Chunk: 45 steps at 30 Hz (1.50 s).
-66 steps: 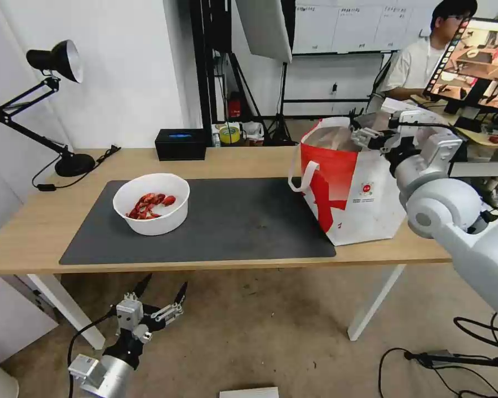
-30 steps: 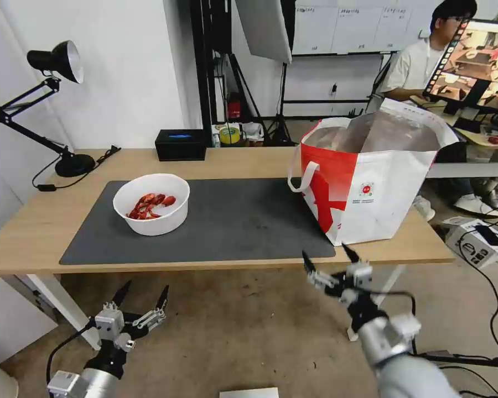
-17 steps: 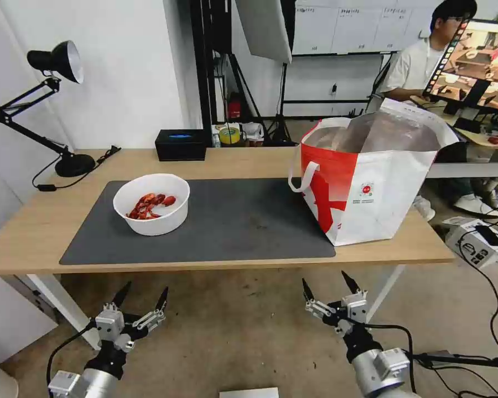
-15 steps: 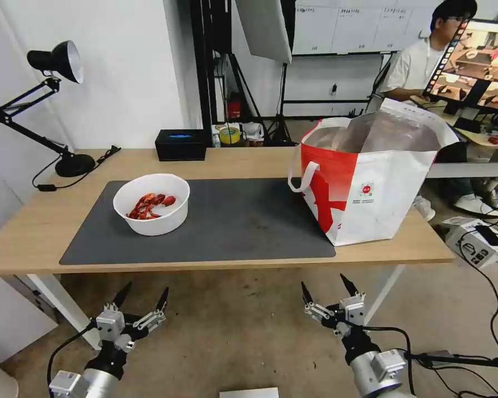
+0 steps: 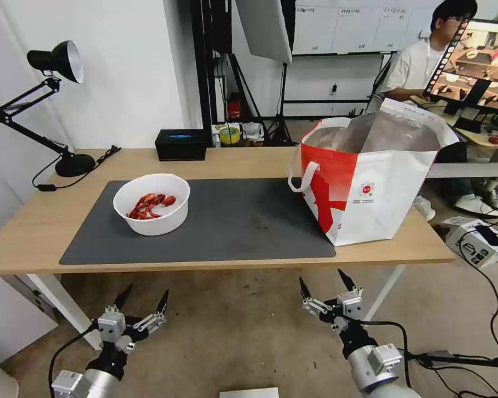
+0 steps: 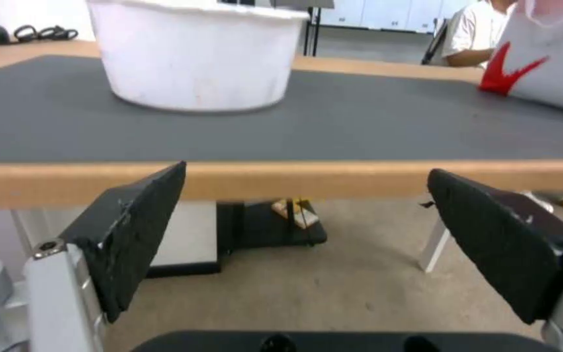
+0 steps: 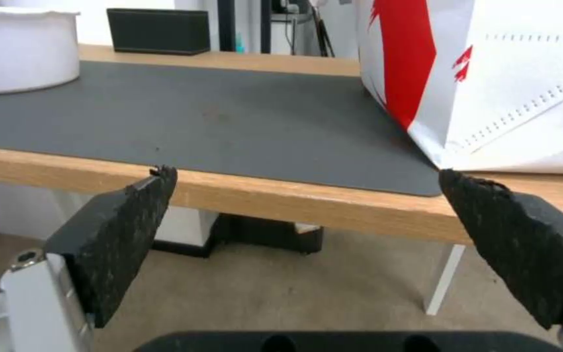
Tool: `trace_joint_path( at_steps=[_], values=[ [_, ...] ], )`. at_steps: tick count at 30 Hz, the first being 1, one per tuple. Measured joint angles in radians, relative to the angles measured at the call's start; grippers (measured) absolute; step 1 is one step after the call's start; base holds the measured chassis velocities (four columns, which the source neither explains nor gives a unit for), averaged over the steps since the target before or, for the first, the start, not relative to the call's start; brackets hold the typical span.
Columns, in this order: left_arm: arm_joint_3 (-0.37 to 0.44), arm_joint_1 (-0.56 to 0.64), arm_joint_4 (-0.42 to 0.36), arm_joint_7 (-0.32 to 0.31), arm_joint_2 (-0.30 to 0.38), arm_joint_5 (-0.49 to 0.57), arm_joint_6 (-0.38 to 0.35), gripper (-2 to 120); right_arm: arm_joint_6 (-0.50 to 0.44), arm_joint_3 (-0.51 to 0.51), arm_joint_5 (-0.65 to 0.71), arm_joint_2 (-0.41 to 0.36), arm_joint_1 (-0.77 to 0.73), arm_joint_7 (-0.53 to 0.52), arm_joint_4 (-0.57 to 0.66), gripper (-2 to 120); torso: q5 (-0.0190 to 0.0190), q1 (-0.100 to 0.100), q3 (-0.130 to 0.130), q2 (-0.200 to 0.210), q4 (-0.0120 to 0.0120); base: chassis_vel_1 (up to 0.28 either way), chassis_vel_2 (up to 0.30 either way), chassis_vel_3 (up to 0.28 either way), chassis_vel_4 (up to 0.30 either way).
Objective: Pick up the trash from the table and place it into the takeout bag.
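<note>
The bowl (image 5: 151,203) with red shellfish scraps sits on the dark mat (image 5: 232,221), toward the left end of the desk (image 5: 27,232) and well in from its front edge. The bag (image 5: 371,177) stands upright at the right end of the desk, its base partly on the mat's right edge and partly on bare wood, its mouth open and showing the foil lining, one white strap hanging down its left side. Bowl and bag are well apart, with bare mat between them. The left end effector (image 5: 141,301) is in front of the desk's front edge, at about table-top height, off the left part of the mat, fingers spread wide and holding nothing; its wrist view looks over the front edge at the bowl (image 6: 197,54) on the mat. The right end effector (image 5: 323,282) is in front of the front edge, at about table-top height, near the mat's right corner, fingers likewise apart and empty; its wrist view shows the bag (image 7: 490,73) close beyond the edge. A black box (image 5: 180,143) sits at the back edge, and a lamp (image 5: 55,61) near the back left corner.
</note>
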<state>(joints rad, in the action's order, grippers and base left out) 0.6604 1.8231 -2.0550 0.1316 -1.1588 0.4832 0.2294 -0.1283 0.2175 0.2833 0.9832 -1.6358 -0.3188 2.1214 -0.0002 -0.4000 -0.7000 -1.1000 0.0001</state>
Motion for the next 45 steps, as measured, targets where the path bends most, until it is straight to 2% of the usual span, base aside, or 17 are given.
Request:
trace_joint_path(
  at_steps=[6, 9, 10, 13, 15, 16, 19, 21, 22, 25, 26, 29, 33, 34, 38, 40, 45],
  values=[
    [0.034, -0.048, -0.028, -0.036, 0.086, 0.088, -0.056, 100, 0.001, 0.000, 0.001, 0.000, 0.000, 0.000, 0.000, 100, -0.0001, 0.000, 0.000, 0.000, 0.0000, 0.000, 0.000, 0.000, 0.000],
    [0.099, -0.084, -0.054, -0.059, 0.215, 0.181, -0.140, 100, 0.001, 0.000, 0.001, -0.001, 0.001, -0.001, 0.000, 100, 0.0000, 0.000, 0.000, 0.000, 0.0000, 0.000, 0.000, 0.000, 0.000],
    [0.099, -0.084, -0.054, -0.059, 0.215, 0.181, -0.140, 100, 0.001, 0.000, 0.001, -0.001, 0.001, -0.001, 0.000, 100, 0.0000, 0.000, 0.000, 0.000, 0.0000, 0.000, 0.000, 0.000, 0.000],
    [0.134, -0.134, -0.058, -0.110, 0.338, 0.287, -0.203, 100, 0.001, 0.000, 0.002, -0.001, 0.001, -0.001, 0.000, 100, 0.0000, 0.000, 0.000, 0.000, -0.0002, 0.000, 0.000, 0.000, 0.000],
    [0.139, -0.146, -0.057, -0.117, 0.361, 0.306, -0.220, 100, 0.001, 0.000, 0.002, -0.001, 0.001, -0.001, 0.000, 100, 0.0000, 0.000, 0.000, 0.000, -0.0002, 0.000, 0.000, 0.000, 0.000],
    [0.146, -0.183, -0.053, -0.133, 0.411, 0.340, -0.275, 100, 0.001, 0.000, 0.002, -0.001, 0.001, -0.001, 0.000, 100, 0.0000, 0.000, 0.000, 0.000, 0.0000, 0.000, 0.000, 0.000, 0.000],
    [0.134, -0.244, -0.041, -0.171, 0.476, 0.393, -0.341, 100, 0.002, 0.000, 0.002, -0.001, 0.001, -0.002, 0.000, 100, 0.0000, 0.000, 0.000, 0.000, -0.0001, 0.000, 0.000, 0.000, 0.000],
    [0.099, -0.317, -0.021, -0.211, 0.544, 0.488, -0.406, 100, 0.002, 0.000, 0.002, -0.001, 0.001, -0.002, 0.001, 100, -0.0001, 0.000, 0.000, 0.000, 0.0000, 0.000, 0.000, 0.000, 0.000],
    [0.099, -0.317, -0.021, -0.211, 0.544, 0.488, -0.406, 100, 0.002, 0.000, 0.002, -0.001, 0.001, -0.002, 0.001, 100, -0.0001, 0.000, 0.000, 0.000, 0.0000, 0.000, 0.000, 0.000, 0.000],
    [0.020, -0.460, 0.035, -0.250, 0.637, 0.654, -0.517, 100, 0.002, 0.000, 0.003, -0.001, 0.001, -0.002, 0.001, 100, -0.0002, 0.000, 0.000, 0.000, -0.0002, 0.000, 0.000, 0.000, 0.000],
    [0.020, -0.460, 0.035, -0.250, 0.637, 0.654, -0.517, 100, 0.002, 0.000, 0.003, -0.001, 0.001, -0.002, 0.001, 100, -0.0002, 0.000, 0.000, 0.000, -0.0002, 0.000, 0.000, 0.000, 0.000],
    [-0.074, -0.629, 0.102, -0.258, 0.698, 0.756, -0.629, 100, 0.002, 0.000, 0.003, -0.001, 0.001, -0.002, 0.001, 100, 0.0001, 0.000, 0.000, 0.000, -0.0001, 0.000, 0.000, 0.000, 0.000],
    [-0.168, -0.769, 0.173, -0.259, 0.730, 0.777, -0.691, 100, 0.002, 0.000, 0.003, -0.001, 0.001, -0.002, 0.001, 100, 0.0002, 0.000, 0.000, 0.000, -0.0002, 0.000, 0.000, 0.000, 0.000],
    [-0.168, -0.769, 0.173, -0.259, 0.730, 0.777, -0.691, 100, 0.002, 0.000, 0.003, -0.001, 0.001, -0.002, 0.001, 100, 0.0002, 0.000, 0.000, 0.000, -0.0002, 0.000, 0.000, 0.000, 0.000],
    [-0.204, -0.845, 0.222, -0.259, 0.733, 0.799, -0.799, 100, 0.002, 0.000, 0.003, -0.001, 0.001, -0.002, 0.002, 100, 0.0001, 0.000, 0.000, 0.000, -0.0001, 0.000, 0.000, 0.000, 0.000],
    [-0.217, -0.868, 0.244, -0.289, 0.731, 0.838, -0.859, 100, 0.002, 0.000, 0.003, -0.001, 0.001, -0.002, 0.002, 100, 0.0001, 0.000, 0.000, 0.000, -0.0001, 0.000, 0.000, 0.000, 0.000],
    [-0.228, -0.896, 0.293, -0.306, 0.701, 0.885, -0.908, 100, 0.002, 0.000, 0.003, -0.001, 0.001, -0.002, 0.002, 100, 0.0000, 0.000, 0.000, 0.000, -0.0001, 0.000, 0.000, 0.000, 0.000]
  ],
)
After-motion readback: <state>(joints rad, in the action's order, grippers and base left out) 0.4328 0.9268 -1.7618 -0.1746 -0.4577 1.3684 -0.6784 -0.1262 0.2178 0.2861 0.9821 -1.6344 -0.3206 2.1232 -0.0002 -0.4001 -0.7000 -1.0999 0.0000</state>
